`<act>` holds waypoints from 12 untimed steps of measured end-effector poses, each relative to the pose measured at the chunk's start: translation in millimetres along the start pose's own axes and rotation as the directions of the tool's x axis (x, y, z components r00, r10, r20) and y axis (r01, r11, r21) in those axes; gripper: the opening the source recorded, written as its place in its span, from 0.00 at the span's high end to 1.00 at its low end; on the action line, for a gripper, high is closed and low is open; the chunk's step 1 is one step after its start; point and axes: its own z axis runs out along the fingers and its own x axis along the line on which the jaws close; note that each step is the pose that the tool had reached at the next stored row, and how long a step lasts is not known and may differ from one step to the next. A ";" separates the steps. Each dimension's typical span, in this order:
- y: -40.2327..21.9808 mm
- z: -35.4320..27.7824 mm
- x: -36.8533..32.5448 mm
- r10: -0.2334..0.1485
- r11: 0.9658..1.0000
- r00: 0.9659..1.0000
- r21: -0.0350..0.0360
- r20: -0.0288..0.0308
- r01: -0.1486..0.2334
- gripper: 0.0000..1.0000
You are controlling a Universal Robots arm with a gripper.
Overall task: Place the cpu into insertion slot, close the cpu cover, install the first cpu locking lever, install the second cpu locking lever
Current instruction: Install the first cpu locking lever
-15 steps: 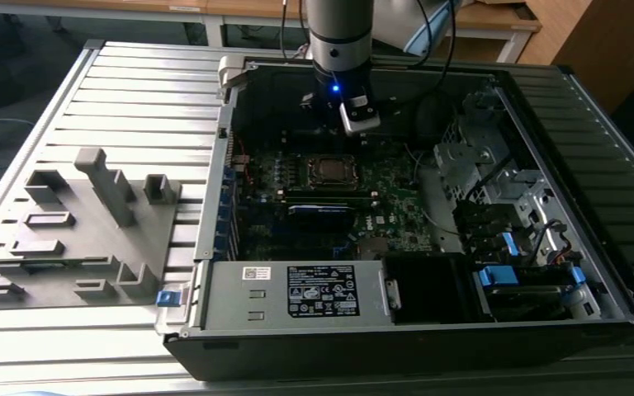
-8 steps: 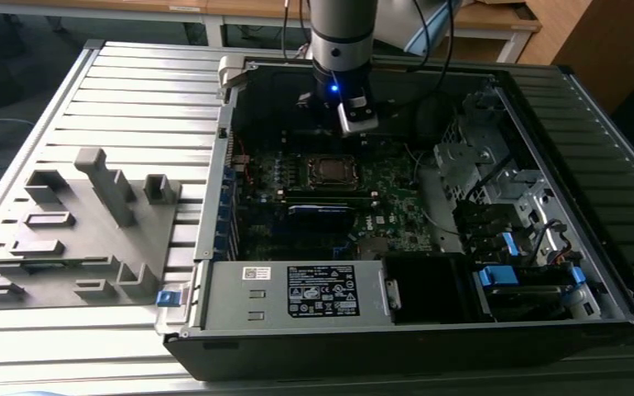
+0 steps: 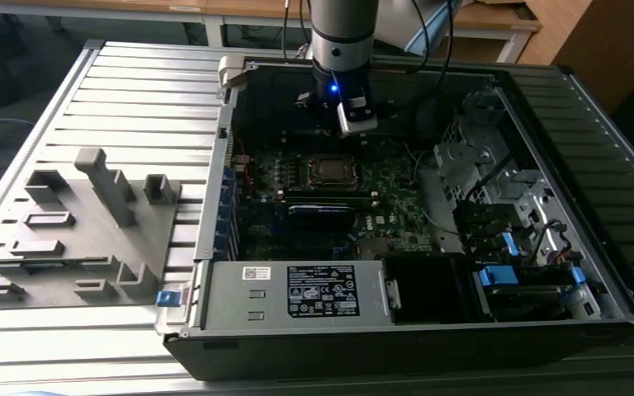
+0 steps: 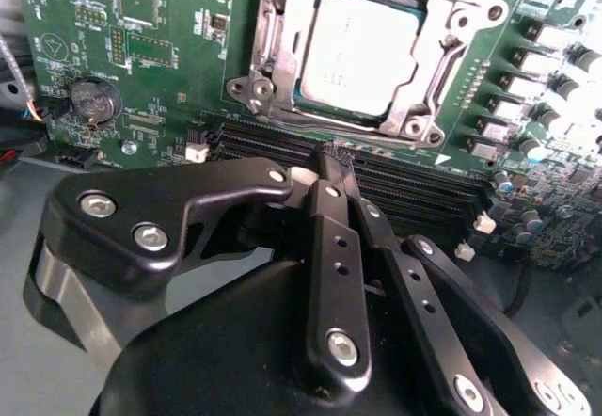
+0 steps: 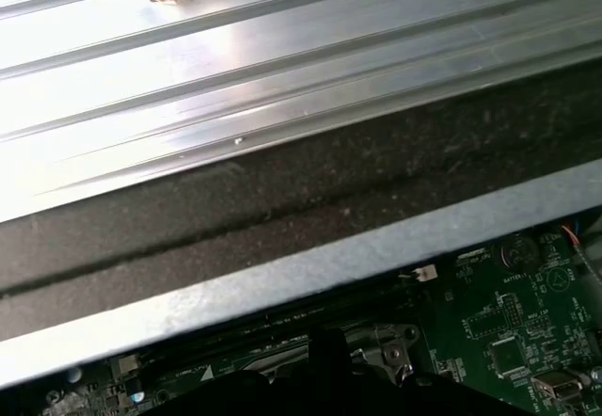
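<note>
Exterior view high above the open computer case (image 3: 405, 330); both wrist views close over its motherboard (image 4: 160, 68).

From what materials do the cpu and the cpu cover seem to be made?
The cpu top looks like dull, matte grey metal: flat, with only soft reflections. The cpu cover around it looks like bare, shinier silver metal, probably stamped steel, judging by bright highlights and thin edges.
</note>
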 end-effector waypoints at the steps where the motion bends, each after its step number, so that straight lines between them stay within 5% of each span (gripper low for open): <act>1: 0.0 0.0 0.0 0.000 1.000 1.000 0.000 -0.001 0.000 0.89; 6: 0.0 0.1 0.0 0.001 1.000 1.000 0.002 -0.005 -0.001 0.89; 10: 0.1 0.6 -0.3 0.006 1.000 0.999 0.018 -0.043 -0.005 0.89; 12: 0.0 0.6 -0.3 0.006 1.000 0.999 0.019 -0.044 -0.005 0.89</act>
